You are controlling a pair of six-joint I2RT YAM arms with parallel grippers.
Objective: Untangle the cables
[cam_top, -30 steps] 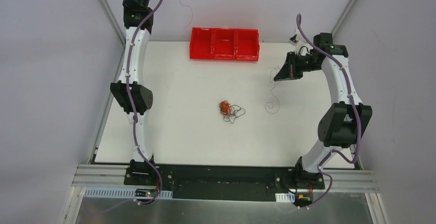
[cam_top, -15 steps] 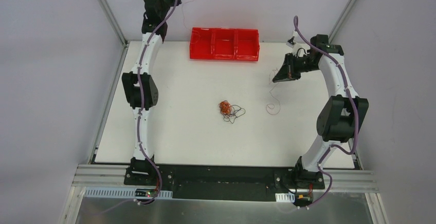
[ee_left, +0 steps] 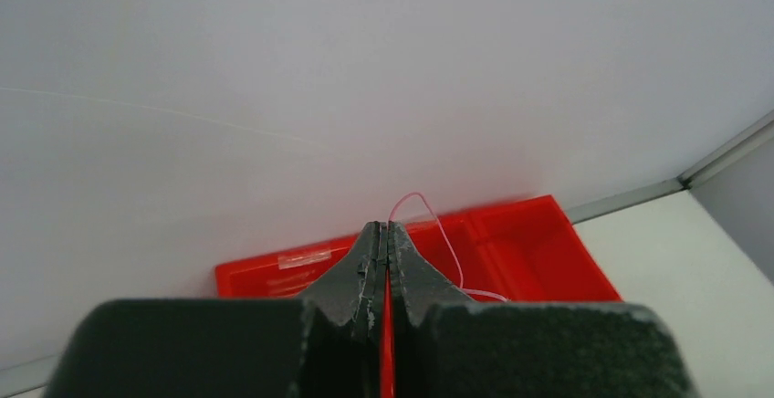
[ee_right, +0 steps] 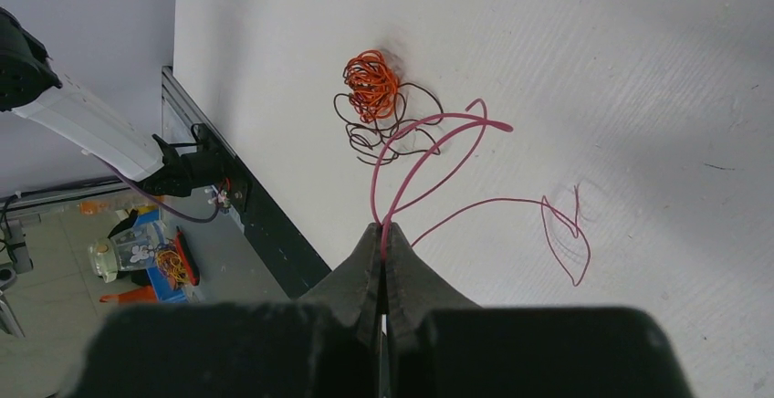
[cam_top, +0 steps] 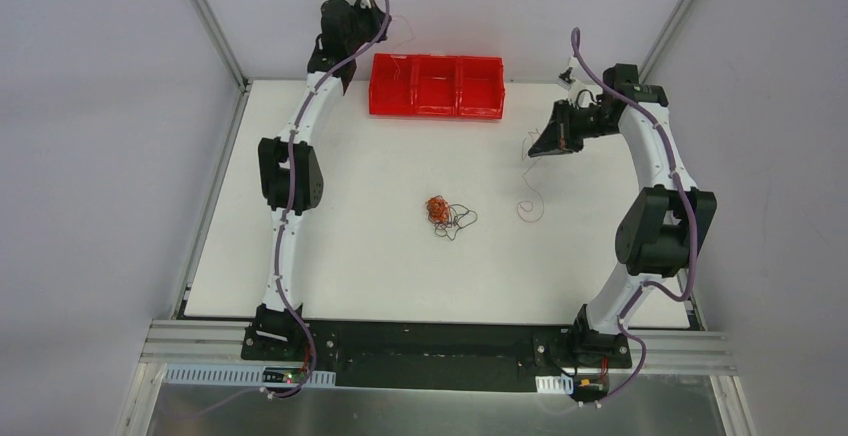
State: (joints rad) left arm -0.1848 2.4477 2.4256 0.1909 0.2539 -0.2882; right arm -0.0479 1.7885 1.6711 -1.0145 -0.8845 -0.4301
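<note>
A small ball of orange and black cables (cam_top: pixel 443 214) lies mid-table; it also shows in the right wrist view (ee_right: pixel 372 88). My right gripper (cam_top: pixel 541 148) is raised over the table's right side, shut on a red cable (ee_right: pixel 429 156). That cable's loose end (cam_top: pixel 528 206) hangs down and curls on the table. My left gripper (cam_top: pixel 378 34) is high at the back left, just above the red bin's left end. It is shut (ee_left: pixel 386 227) on a thin pink-red cable (ee_left: pixel 436 226) that loops out of its tips.
A red three-compartment bin (cam_top: pixel 437 86) stands at the table's back edge, also in the left wrist view (ee_left: pixel 520 252). Metal frame posts rise at both back corners. The arm bases stand at the near edge.
My left arm has swung right and down from the back-left corner to the red bin's left end, carrying its thin cable. The right arm and the ball have barely moved.
</note>
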